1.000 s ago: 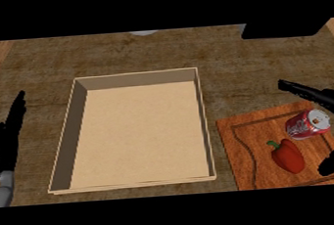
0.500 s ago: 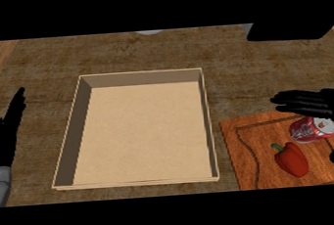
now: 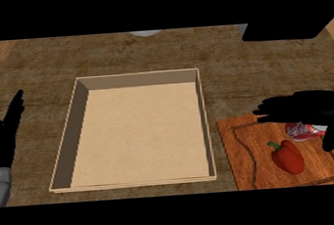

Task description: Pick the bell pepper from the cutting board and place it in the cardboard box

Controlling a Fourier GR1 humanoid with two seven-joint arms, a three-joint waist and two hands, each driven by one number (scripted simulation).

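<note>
The right hand (image 3: 311, 108), fingers spread and holding nothing, hovers over the cutting board's (image 3: 248, 172) far edge; the bell pepper (image 3: 288, 157) lies just nearward, long axis slanting toward the board's near right corner

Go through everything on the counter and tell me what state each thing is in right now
Cardboard box: open on top, nothing inside.
Bell pepper: lying on the cutting board, not held.
Cutting board: flat on the counter, right of the box.
Can: on the board, partly hidden under the right hand.
Right hand: open, over the can.
Left hand: open, resting at the left edge.
</note>
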